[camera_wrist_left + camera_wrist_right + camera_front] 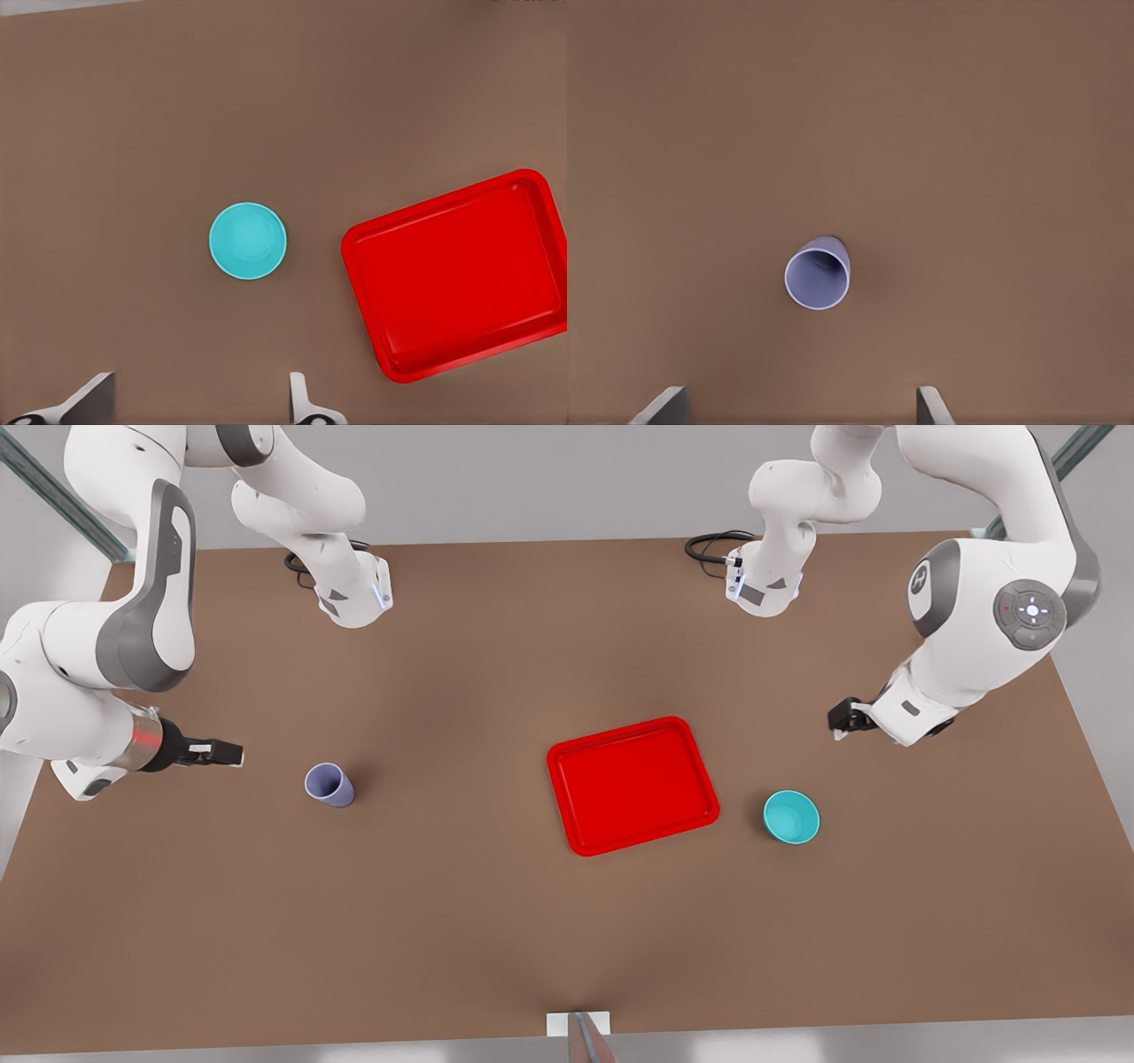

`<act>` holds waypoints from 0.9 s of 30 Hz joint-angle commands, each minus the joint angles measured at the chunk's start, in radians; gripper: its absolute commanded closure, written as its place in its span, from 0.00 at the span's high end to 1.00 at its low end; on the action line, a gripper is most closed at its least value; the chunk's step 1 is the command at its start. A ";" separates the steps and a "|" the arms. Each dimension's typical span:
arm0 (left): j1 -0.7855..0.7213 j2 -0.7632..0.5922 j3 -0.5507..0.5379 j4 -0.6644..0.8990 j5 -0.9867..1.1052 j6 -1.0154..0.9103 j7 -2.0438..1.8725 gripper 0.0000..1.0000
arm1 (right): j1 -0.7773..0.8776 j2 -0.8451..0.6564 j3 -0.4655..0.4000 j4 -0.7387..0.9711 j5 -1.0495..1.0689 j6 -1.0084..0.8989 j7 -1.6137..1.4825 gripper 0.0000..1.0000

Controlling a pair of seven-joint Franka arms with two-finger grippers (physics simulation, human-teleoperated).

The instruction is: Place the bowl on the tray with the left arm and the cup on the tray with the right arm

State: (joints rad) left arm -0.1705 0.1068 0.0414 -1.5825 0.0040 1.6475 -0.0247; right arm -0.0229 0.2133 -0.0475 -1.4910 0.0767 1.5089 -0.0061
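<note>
Currently both grippers are open, empty, above the table. Left gripper (842, 722) hangs near the bowl (791, 817), right of the tray (631, 785); right gripper (226, 755) near the upright cup (329, 785), well left.

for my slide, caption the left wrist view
Open left gripper hovers above the teal bowl, red tray beside it.

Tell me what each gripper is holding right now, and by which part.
Nothing. The left gripper is open above the bowl, the right gripper open above the cup; neither touches.
</note>
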 commanded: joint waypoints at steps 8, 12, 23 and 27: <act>0.166 0.396 -0.003 -0.208 -0.202 0.436 0.224 1.00 | 0.000 0.000 0.000 0.002 0.000 0.002 0.000 1.00; 0.201 0.465 -0.011 -0.215 -0.223 0.483 0.364 1.00 | 0.001 0.014 0.000 0.009 0.002 0.020 0.000 1.00; 0.201 0.521 -0.023 -0.215 -0.295 0.515 0.351 0.43 | 0.012 0.023 0.006 0.003 0.005 0.051 0.002 1.00; 0.201 0.528 -0.023 -0.214 -0.291 0.517 0.348 0.27 | 0.012 0.023 0.006 0.003 0.005 0.051 0.003 1.00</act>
State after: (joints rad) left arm 0.0308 0.6365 0.0176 -1.7963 -0.2874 2.1638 0.3229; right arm -0.0107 0.2355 -0.0414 -1.4880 0.0813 1.5601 -0.0023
